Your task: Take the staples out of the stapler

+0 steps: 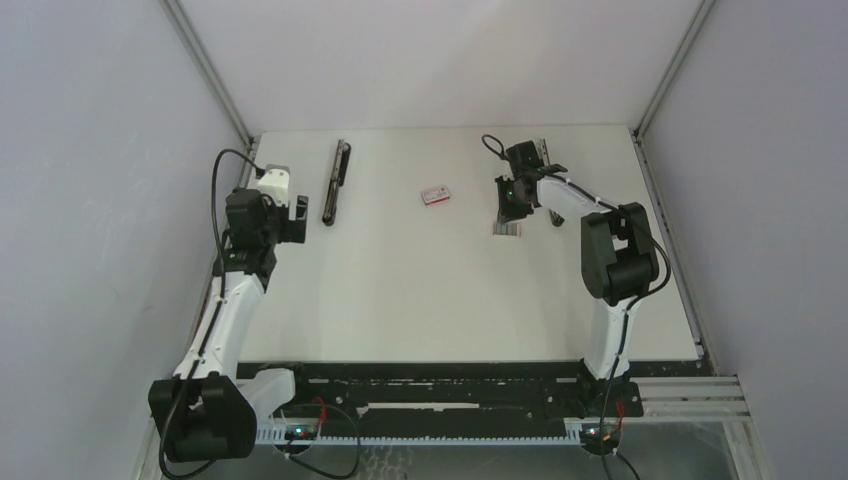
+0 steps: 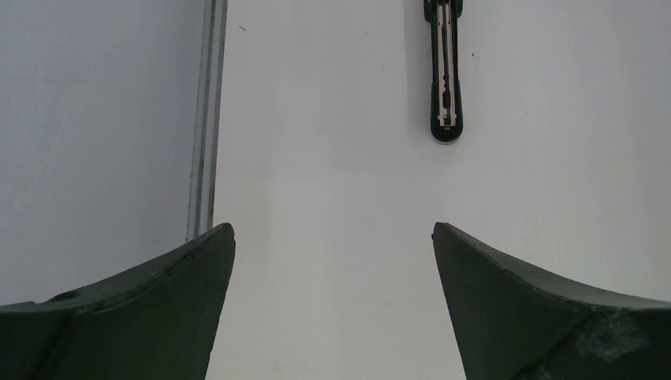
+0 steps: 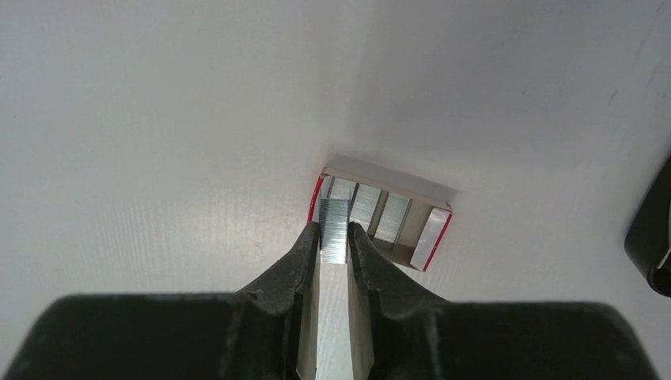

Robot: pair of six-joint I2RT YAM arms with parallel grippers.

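Note:
The black stapler [image 1: 336, 180] lies opened out flat at the back left of the table; it also shows in the left wrist view [image 2: 445, 71], with its metal channel facing up. My right gripper [image 3: 334, 227] is shut on a short grey strip of staples [image 3: 334, 212] and holds it over the left end of an open red-and-white tray [image 3: 431, 237]. The tray holds more staple strips [image 3: 392, 218]. In the top view the right gripper [image 1: 512, 205] is right of centre, above the tray [image 1: 508, 230]. My left gripper [image 2: 332, 229] is open and empty, short of the stapler.
A small closed red-and-white box [image 1: 436, 195] lies between the stapler and the tray. A metal rail [image 2: 207, 119] runs along the table's left edge, next to the left gripper [image 1: 290, 215]. A dark object [image 3: 653, 237] shows at the right edge of the right wrist view.

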